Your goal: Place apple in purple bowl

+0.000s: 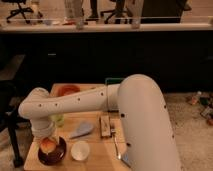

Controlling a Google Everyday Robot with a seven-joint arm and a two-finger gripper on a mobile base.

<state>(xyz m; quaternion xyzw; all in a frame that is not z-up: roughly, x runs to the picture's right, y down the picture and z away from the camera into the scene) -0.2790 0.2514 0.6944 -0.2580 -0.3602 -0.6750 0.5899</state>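
Camera view gives us the gripper [46, 136] at the lower left of the frame, hanging straight over the purple bowl [52, 153]. Most of it is hidden under the white wrist joint of the arm [75, 102], but it is opening; we cannot tell whether it still touches the fruit. The apple [48, 145] is still up at the gripper, above the purple bowl, its orange top showing.

Just right of that bowl stands the small white bowl [80, 150], and above it lies a pale blue-grey object [81, 130] we cannot identify. A light-green round thing [58, 120] peeks out from behind the arm, mostly covered. Further up, the orange bowl [66, 90] is half hidden by the arm as well. Near the middle of the bench [100, 157] rests a brown rectangular object [105, 126]. A dark green item [114, 81] at the far edge is cut off by the arm's bulky white shell, which fills the lower right.
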